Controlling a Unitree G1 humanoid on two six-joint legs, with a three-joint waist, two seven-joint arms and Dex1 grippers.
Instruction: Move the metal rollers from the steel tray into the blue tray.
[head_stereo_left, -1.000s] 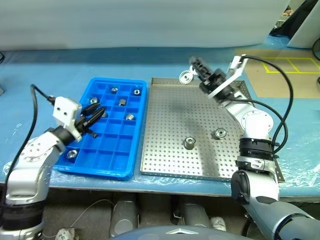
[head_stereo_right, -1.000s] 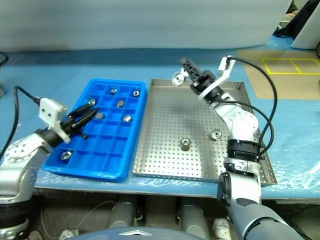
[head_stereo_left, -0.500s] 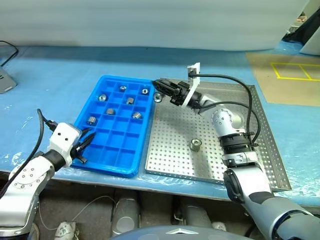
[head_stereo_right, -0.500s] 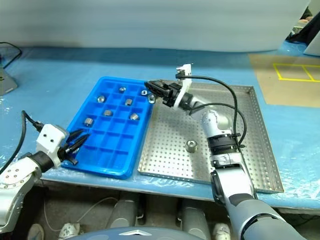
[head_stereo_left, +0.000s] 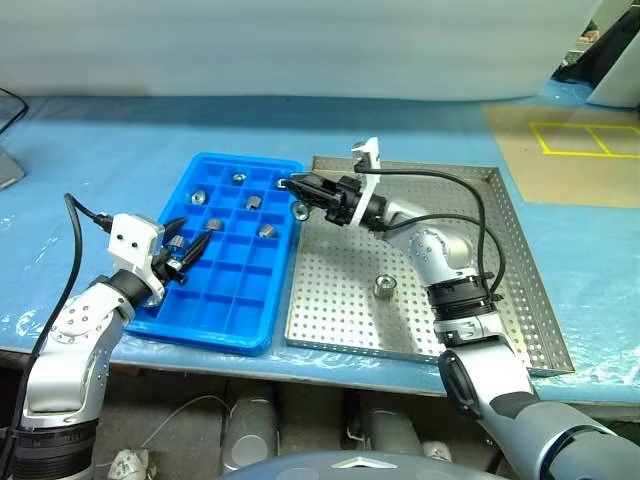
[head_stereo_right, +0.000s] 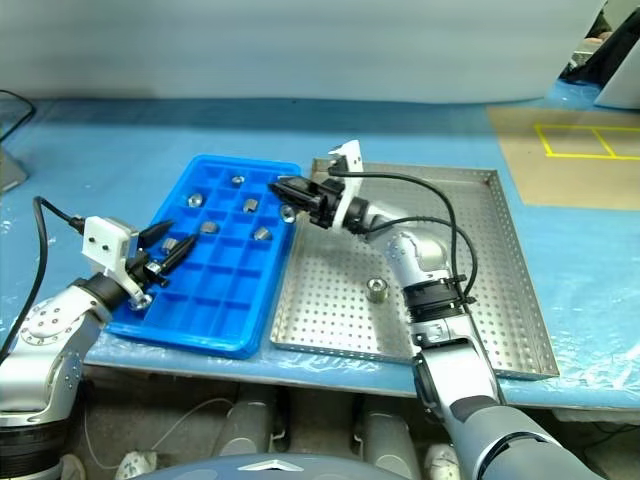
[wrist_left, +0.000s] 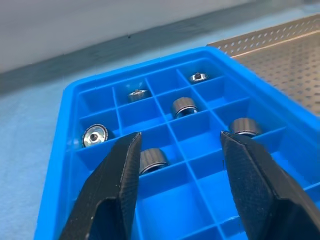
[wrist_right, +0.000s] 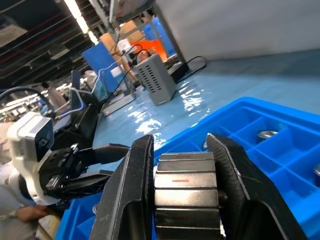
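Nearest: left hand (head_stereo_left: 190, 255) hovers over the near-left corner of the blue tray (head_stereo_left: 262, 318), fingers now spread apart w/ nothing between them. A sec ago they were nearly together; the spread is recent. Judgement: left arm has prob. just let go of a piece or is resetting, so it is free for another pick.

Blue tray: about eight metal rollers (head_stereo_left: 267, 231) sit in separate compartments, mostly far half; near rows unfilled but for one near-left cell.

Steel tray (head_stereo_left: 520, 300), just right of the blue tray, rims almost touching: one roller standing upright near centre (head_stereo_left: 384, 287). A sec ago two lay there, but the camera has also shifted, so the arm may hide the second; cannot tell.

Right hand (head_stereo_left: 297, 197) is clamped on a roller (head_stereo_left: 299, 210), gripped across its sides per wrist view. Since a sec ago the arm has swung from the steel tray's far side across to the blue tray's right rim. Judgement: transfer nearly at drop point; release into a free cell comes next.

Worktop (head_stereo_left: 100, 140) under blue film. Yellow worktop markings (head_stereo_left: 585, 140) far right.

Writing/brands: none legible.
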